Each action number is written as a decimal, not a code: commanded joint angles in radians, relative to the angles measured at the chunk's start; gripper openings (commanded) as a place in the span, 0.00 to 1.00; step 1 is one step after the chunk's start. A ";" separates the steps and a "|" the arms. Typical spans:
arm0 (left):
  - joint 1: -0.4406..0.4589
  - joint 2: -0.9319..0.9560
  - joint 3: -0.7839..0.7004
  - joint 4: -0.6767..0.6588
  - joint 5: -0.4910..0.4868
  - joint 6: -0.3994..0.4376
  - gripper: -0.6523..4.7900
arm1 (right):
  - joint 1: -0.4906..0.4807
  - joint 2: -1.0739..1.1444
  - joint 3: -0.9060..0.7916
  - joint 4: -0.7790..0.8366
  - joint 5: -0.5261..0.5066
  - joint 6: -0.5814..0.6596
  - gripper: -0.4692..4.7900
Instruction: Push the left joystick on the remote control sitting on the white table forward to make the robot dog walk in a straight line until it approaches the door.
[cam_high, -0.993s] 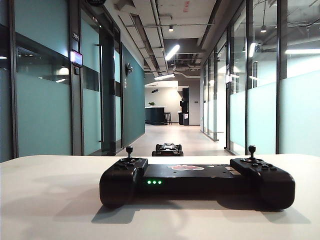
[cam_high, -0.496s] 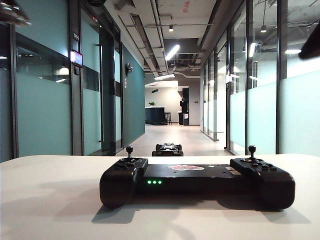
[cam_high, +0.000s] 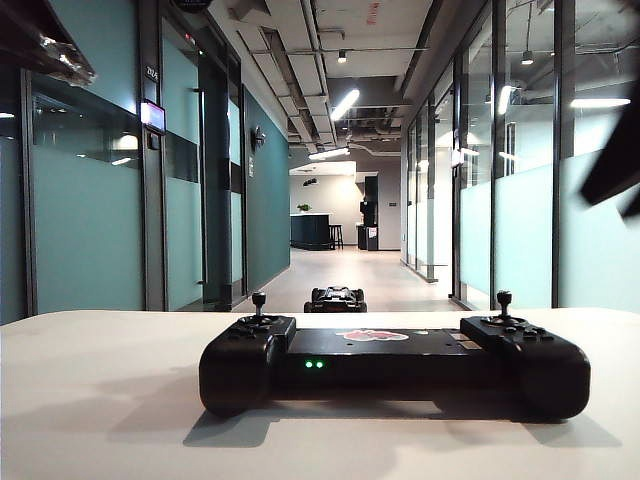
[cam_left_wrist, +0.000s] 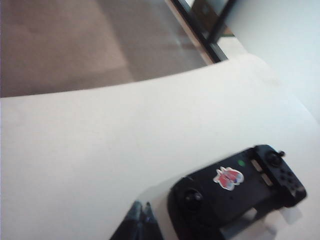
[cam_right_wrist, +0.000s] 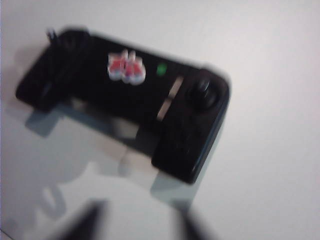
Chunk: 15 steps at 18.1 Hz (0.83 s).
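Note:
The black remote control (cam_high: 395, 365) lies on the white table (cam_high: 100, 400), its left joystick (cam_high: 259, 298) standing upright and untouched. Beyond the table's far edge the robot dog (cam_high: 336, 298) stands on the corridor floor. My left gripper (cam_left_wrist: 142, 217) is shut and hovers high above the table, still well away from the remote control and its left joystick (cam_left_wrist: 192, 196). My right gripper (cam_right_wrist: 140, 225) is open, blurred, and hangs over bare table in front of the remote control (cam_right_wrist: 125, 100). Both arms show only at the exterior view's upper corners.
The right-hand thumbstick (cam_high: 504, 297) stands on the other handle. A long corridor with teal glass walls (cam_high: 90, 200) and frosted glass (cam_high: 600, 230) runs away behind the table. The left arm (cam_high: 40, 40) and right arm (cam_high: 615, 165) are high above the table.
Both arms have come further into the exterior view, the left at the top left corner, the right lower along the right edge. The remote and the robot dog have not moved.

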 joint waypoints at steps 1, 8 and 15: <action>-0.001 -0.003 0.005 0.013 0.024 -0.002 0.11 | 0.006 0.084 0.006 0.021 -0.005 0.031 0.68; -0.001 -0.003 0.005 0.013 0.024 -0.002 0.11 | 0.011 0.305 0.007 0.179 -0.057 0.042 0.87; -0.001 -0.004 0.005 0.012 0.050 -0.002 0.11 | 0.010 0.468 0.007 0.255 -0.029 0.093 0.87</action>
